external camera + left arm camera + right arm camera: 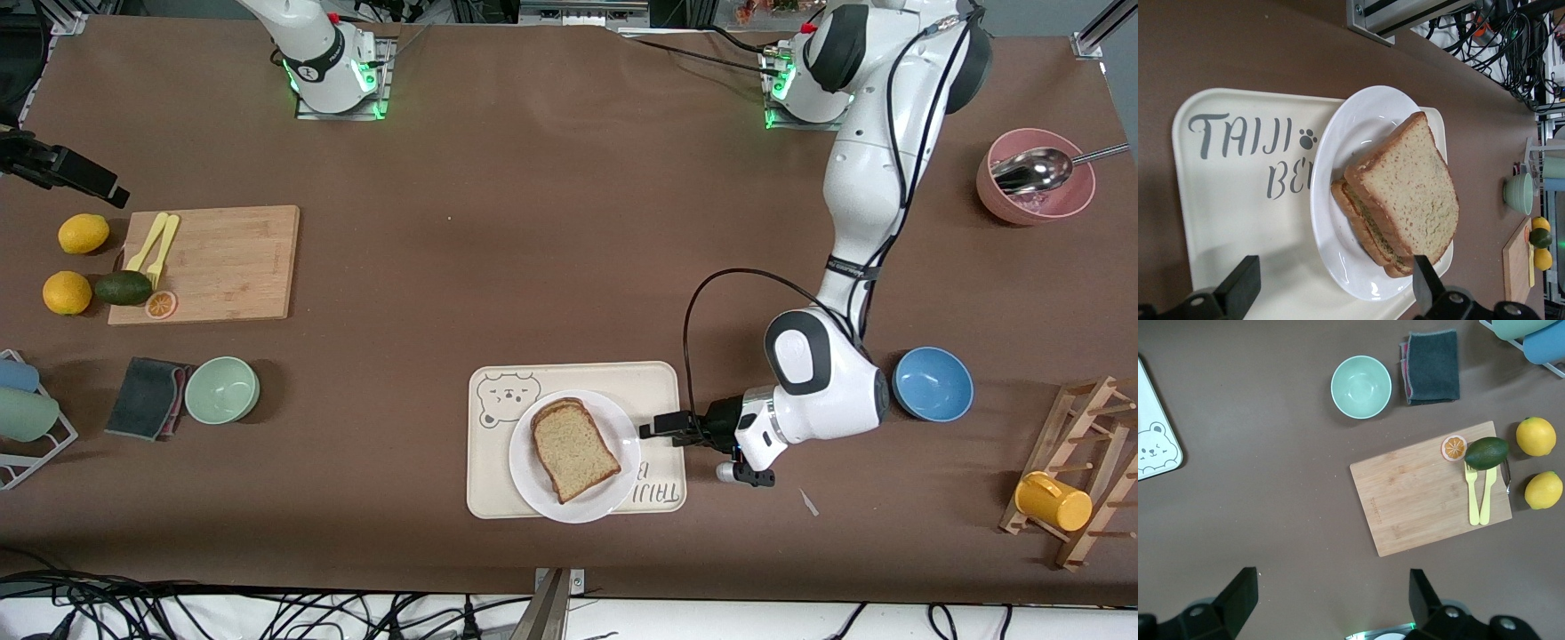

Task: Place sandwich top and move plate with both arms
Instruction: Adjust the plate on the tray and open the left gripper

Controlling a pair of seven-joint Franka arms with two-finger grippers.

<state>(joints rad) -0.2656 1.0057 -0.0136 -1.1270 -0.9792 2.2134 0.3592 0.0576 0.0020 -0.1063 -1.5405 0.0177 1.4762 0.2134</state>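
Sandwich top (575, 449) on white plate (532, 480), left tool (652, 431) open beside plate, right tool (1328, 597) open, waiting above the cutting board (1431, 490) well apart from plate.

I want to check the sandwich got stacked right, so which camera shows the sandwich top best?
The left wrist view: the sandwich top shows large and clear, lying on the lower slice on the plate. The front view shows it small from above, hiding the layers. The right wrist view misses it.
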